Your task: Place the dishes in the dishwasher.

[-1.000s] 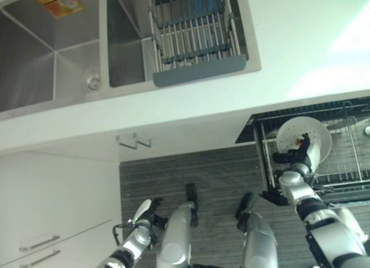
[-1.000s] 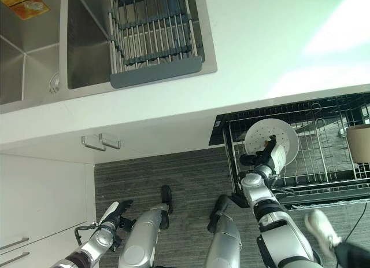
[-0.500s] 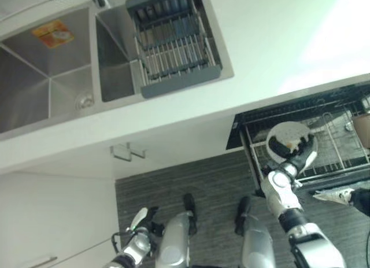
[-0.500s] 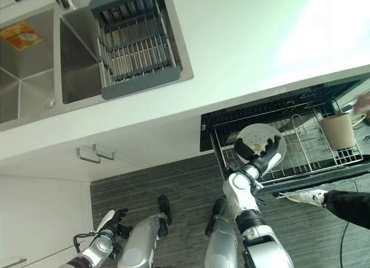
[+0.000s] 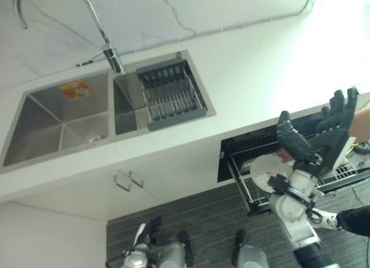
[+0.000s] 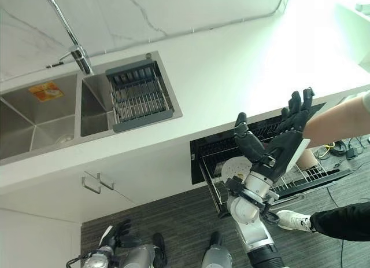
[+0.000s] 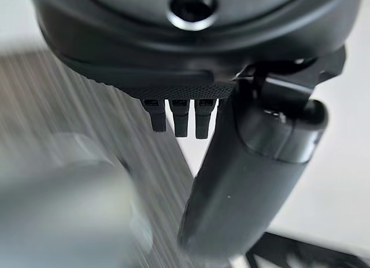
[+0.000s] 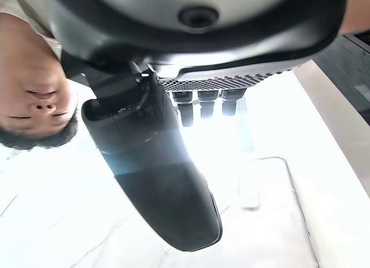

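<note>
Since half a second ago my right hand has let go of the white plate and risen, fingers spread open, right of centre. Plate rests in the dishwasher rack, lower right. My left hand hangs at bottom left, fingers relaxed open. A person's arm enters at right edge.

This is a kitchen. A long white countertop runs under a pale marble-veined wall, and a stainless double sink is set into it, with a tall curved faucet behind and a grey dish-drying rack resting across one basin. Below the counter are white cabinet fronts with metal handles, beside a built-in dishwasher whose wire rack is pulled out, holding a white plate, over dark wood-grain flooring.
</note>
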Tool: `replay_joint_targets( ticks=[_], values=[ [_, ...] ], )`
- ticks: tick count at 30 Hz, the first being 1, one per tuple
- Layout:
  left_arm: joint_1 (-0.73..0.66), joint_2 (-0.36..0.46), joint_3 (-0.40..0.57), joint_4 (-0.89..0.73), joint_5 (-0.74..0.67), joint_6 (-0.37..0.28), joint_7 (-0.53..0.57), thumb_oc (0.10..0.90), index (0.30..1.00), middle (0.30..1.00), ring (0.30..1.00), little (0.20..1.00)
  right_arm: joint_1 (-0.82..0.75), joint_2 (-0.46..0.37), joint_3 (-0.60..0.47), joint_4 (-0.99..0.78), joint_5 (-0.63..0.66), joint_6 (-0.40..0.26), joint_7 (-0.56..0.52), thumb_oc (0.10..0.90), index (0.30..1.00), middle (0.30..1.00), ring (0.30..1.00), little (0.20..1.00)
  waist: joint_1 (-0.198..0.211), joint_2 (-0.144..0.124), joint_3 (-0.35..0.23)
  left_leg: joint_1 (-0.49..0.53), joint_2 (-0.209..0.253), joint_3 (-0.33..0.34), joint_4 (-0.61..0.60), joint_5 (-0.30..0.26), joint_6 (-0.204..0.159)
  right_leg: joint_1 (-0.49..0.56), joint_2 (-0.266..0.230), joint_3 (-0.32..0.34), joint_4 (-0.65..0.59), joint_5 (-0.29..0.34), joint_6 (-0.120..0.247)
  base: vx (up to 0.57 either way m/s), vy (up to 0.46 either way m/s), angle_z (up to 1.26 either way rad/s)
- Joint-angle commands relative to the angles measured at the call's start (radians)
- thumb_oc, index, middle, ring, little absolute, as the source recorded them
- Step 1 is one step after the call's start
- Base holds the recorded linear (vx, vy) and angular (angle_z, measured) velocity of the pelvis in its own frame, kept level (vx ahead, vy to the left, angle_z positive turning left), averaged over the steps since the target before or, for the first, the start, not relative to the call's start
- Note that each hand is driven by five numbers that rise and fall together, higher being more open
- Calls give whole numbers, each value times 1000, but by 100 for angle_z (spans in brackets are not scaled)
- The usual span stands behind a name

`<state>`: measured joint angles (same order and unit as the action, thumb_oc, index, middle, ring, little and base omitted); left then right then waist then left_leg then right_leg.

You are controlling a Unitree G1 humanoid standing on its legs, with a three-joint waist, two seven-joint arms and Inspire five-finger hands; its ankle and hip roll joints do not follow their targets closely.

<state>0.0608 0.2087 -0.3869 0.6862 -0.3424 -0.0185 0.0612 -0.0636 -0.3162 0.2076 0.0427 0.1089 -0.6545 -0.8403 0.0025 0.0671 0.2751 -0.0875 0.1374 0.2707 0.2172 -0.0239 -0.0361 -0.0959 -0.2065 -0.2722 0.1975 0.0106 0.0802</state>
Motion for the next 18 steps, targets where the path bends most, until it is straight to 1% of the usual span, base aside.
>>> replay_joint_targets(
  ticks=[1, 4, 5, 8, 9, 13, 18],
  values=[
    [-37, -57, -91, -78, -33, 72, -166, 800, 900, 900, 900, 900, -83, -35, -16, -116, 19, -77, 112, 800, 900, 900, 900, 900, -10, 10, 4, -1, 13, -46, 83, -143, -24, 59, 34, -7, 103, -204, 24, 14, 27, -8],
    [-51, -43, -156, -158, 1, 149, -244, 800, 900, 900, 900, 900, -78, -31, 13, -130, 54, -57, 172, 800, 900, 900, 900, 900, -17, 12, 1, 7, 17, -36, 83, -147, -21, 67, 37, -11, 103, -209, 23, 0, 30, -10],
    [-60, -40, -177, -175, 8, 173, -260, 800, 900, 900, 900, 900, -80, -30, 21, -128, 70, -55, 191, 800, 900, 900, 900, 900, -19, 12, 1, 7, 17, -35, 83, -148, -20, 68, 38, -12, 103, -210, 23, -13, 32, -2],
    [-109, -31, -256, -224, 50, 271, -302, 800, 900, 900, 900, 900, -99, -31, 62, -116, 98, -59, 236, 800, 900, 900, 900, 900, -26, 13, -3, -3, 18, -36, 83, -145, -17, 60, 42, -12, 103, -208, 23, -17, 19, -2],
    [-132, -29, -281, -229, 40, 303, -298, 800, 900, 900, 900, 900, -112, -31, 80, -120, 108, -55, 249, 800, 900, 900, 900, 900, -30, 11, -3, -6, 18, -37, 83, -145, -17, 58, 43, -11, 103, -209, 25, -13, 25, -3],
    [-183, -20, -300, -235, -13, 329, -286, 800, 900, 900, 900, 900, -147, -30, 122, -136, 118, -25, 236, 800, 900, 900, 900, 900, -34, 11, -3, -10, 16, -37, 83, -145, -16, 54, 43, -7, 103, -211, 25, 0, 0, 0],
    [-210, -14, -321, -257, 5, 330, -303, 800, 900, 900, 900, 900, -181, -17, 141, -115, 108, -16, 229, 800, 900, 900, 900, 900, -24, 18, -1, -13, 10, -44, 83, -145, -14, 56, 40, -15, 103, -211, 24, 1, 3, 1]
  ],
)
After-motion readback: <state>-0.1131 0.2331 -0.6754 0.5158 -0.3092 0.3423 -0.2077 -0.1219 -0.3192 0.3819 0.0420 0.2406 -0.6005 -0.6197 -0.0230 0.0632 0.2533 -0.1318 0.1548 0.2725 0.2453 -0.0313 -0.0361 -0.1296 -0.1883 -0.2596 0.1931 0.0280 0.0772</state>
